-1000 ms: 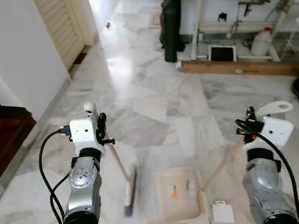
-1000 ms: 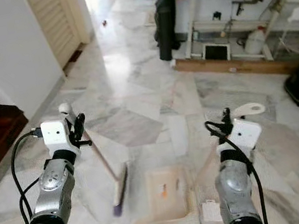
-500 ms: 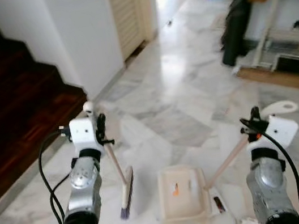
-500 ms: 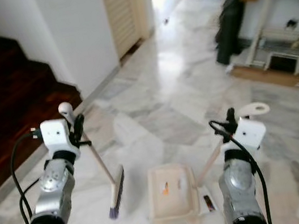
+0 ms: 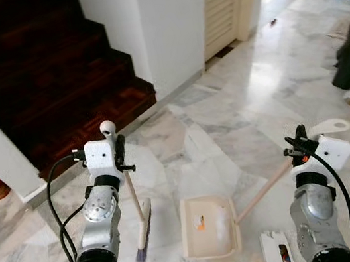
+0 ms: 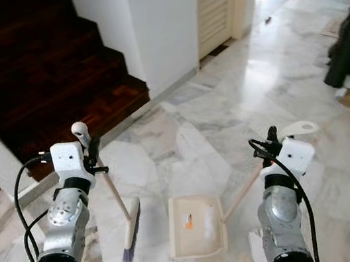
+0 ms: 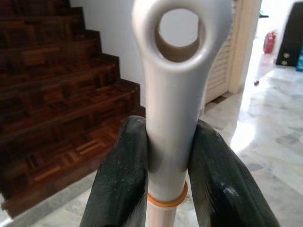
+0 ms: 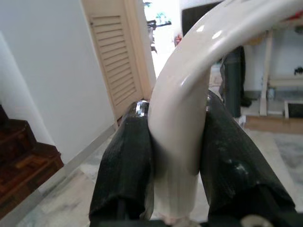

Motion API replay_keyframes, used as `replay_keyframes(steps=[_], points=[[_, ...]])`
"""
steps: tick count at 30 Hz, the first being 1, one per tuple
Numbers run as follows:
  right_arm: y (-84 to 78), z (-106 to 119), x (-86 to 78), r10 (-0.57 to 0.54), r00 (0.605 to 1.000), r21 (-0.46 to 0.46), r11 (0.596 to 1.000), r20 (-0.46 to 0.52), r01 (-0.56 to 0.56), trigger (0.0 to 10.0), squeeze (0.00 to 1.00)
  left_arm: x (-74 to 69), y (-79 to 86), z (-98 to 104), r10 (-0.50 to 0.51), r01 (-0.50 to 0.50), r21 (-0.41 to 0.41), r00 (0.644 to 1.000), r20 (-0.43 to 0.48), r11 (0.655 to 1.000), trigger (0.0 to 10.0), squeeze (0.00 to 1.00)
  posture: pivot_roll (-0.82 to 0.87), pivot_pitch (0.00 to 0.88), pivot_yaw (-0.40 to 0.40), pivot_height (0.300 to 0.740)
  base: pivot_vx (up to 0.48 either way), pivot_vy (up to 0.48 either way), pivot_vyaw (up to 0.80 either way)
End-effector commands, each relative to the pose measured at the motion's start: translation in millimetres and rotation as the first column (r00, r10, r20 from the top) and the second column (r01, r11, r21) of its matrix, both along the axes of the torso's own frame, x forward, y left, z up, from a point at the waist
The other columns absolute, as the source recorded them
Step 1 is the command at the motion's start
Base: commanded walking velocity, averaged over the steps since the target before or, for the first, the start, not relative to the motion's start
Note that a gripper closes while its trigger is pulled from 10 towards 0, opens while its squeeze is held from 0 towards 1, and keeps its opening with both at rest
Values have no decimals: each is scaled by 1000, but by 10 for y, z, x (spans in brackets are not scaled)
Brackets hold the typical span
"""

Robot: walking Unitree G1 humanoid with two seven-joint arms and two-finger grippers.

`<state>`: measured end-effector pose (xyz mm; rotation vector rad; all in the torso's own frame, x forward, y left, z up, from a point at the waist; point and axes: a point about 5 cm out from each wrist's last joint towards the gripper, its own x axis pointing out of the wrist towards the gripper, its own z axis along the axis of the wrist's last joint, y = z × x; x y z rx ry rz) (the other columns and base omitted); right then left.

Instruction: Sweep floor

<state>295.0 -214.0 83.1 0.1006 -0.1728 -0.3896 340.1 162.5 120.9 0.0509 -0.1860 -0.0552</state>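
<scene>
View swung toward stairs [image 5: 52, 77], left gripper [image 7: 165, 170] pinching broom [image 5: 136, 208], right gripper [image 8: 175, 156] pinching dustpan [image 5: 208, 229].

Both arms raised forward, left gripper [image 7: 168, 165] and right gripper [image 8: 175, 156] — jaws clamped

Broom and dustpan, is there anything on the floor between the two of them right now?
Nothing visible lies between them. The broom, held by the left gripper, has its bristles just left of the dustpan, held by the right gripper, with bare marble between.
</scene>
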Motion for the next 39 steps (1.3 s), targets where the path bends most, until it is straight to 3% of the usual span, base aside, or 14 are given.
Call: replay_keyframes(steps=[1,19,27,39], points=[[-6,110,43,1,999,-13,1000,45,0,10000,0,10,8,91,7,-6,-6,999,43,1000,10000,0,186,0,-51,740,0,0,431],[-20,108,28,1,999,-9,1000,40,0,10000,0,-22,15,80,15,-15,0,999,39,1000,10000,0,185,0,-57,740,0,0,785],[-35,102,28,7,999,0,1000,34,-7,10000,0,-40,3,59,18,-18,-6,999,29,1000,10000,0,185,0,-61,740,0,0,0],[-25,108,24,16,999,13,1000,40,-17,10000,0,-65,13,47,22,-22,-9,999,27,1000,10000,0,191,0,-65,740,0,427,0]])
